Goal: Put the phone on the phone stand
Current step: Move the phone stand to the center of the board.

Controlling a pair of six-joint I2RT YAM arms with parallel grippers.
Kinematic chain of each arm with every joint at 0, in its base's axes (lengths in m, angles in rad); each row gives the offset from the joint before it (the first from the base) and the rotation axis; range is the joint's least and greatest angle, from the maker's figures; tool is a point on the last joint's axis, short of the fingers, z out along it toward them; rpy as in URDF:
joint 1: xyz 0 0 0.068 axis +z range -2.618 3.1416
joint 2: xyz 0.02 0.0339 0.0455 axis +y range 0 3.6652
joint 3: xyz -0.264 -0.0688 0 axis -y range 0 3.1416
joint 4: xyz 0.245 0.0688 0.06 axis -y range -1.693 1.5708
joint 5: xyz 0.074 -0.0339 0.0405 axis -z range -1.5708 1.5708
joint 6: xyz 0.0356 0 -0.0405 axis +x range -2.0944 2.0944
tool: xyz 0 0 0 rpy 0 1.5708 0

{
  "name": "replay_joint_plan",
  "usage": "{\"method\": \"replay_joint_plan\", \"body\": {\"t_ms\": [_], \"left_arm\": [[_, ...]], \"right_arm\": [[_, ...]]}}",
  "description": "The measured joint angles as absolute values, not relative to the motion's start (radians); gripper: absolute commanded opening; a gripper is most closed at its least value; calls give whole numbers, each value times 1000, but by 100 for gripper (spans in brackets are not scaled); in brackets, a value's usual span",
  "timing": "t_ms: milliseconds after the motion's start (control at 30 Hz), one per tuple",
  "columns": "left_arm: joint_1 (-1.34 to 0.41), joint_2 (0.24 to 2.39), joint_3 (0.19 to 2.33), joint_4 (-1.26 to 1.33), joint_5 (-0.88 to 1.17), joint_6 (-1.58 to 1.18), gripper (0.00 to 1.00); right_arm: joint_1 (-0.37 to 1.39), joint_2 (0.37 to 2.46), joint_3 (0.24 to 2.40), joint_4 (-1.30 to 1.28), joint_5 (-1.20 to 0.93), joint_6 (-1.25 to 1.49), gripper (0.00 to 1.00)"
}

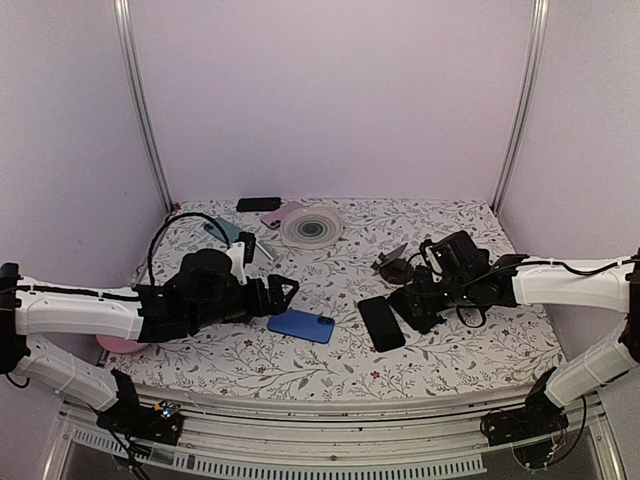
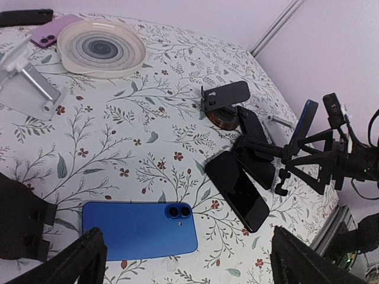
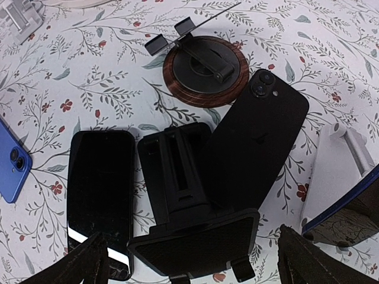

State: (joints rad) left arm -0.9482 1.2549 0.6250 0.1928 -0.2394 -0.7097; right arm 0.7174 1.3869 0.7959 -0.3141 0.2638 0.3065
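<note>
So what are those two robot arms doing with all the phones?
Nothing is picked up yet. The left gripper hovers open by a blue phone lying camera-up on the flowery table. The right gripper, also open, hangs over a black phone, a flat black folding stand and a round wooden-based phone stand. A phone should go on a stand, but both grippers are empty.

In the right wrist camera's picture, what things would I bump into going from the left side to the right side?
blue phone → black phone lying screen up → flat black stand → black phone lying camera side up → silver stand
</note>
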Motion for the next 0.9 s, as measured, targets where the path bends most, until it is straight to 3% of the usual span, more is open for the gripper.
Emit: {"method": "replay_joint_plan", "body": {"t_ms": [900], "left_arm": [[-936,1234,598,188,-232,-720,97]], "right_arm": [[672,1478,765,-204,161,207,99]]}}
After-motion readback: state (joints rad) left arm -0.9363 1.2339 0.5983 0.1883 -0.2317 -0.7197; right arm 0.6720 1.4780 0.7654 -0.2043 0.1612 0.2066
